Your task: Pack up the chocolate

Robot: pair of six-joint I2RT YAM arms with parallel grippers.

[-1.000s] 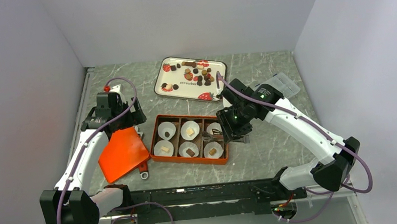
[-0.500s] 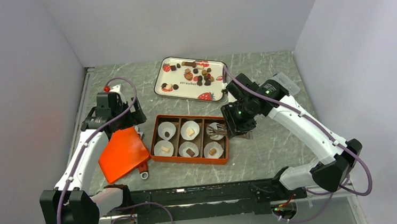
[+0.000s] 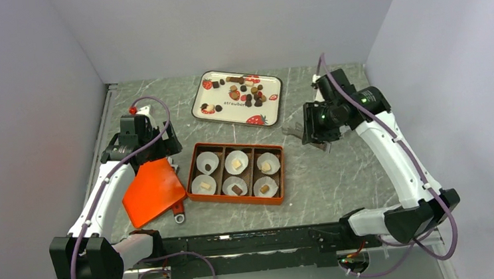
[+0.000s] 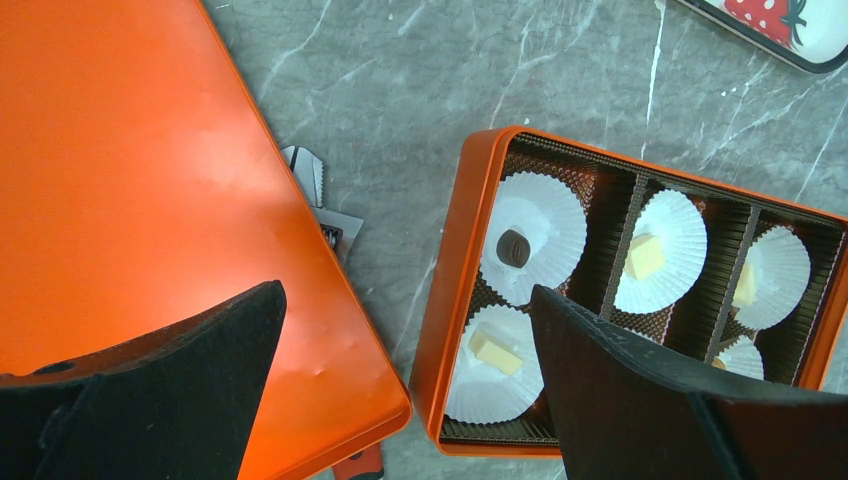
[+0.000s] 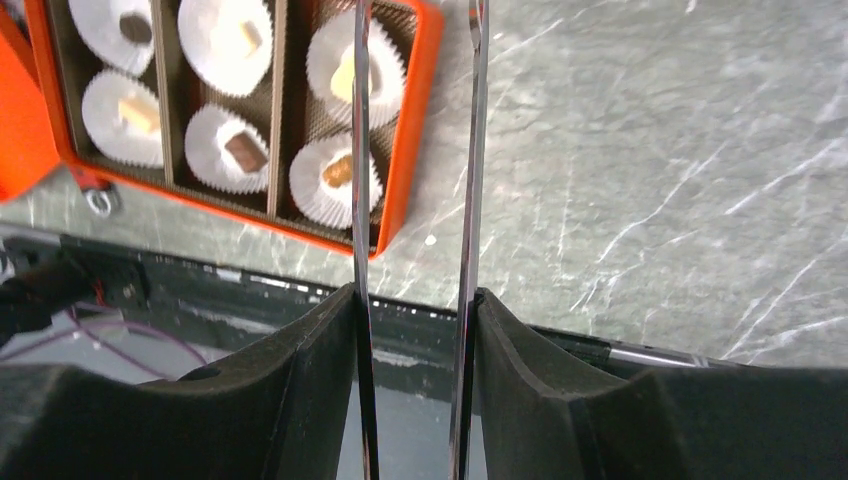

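On the grey marble table (image 3: 341, 179), the orange box (image 3: 236, 200) at centre holds a chocolate (image 4: 513, 247) in all six paper cups (image 4: 550, 215), so filling looks done; the wide-spread left gripper (image 4: 405, 300) over the orange lid (image 4: 150, 180) seems next to close it, while the right gripper (image 5: 415, 300) pinches empty tweezers (image 5: 362, 150).

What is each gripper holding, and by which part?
Right gripper: fingers pinch metal tongs across both blades, behind the tips. Left gripper: nothing held.

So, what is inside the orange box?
The orange box holds six white paper cups, one chocolate in each: two dark brown, four cream or tan. What lies under the cups is covered.
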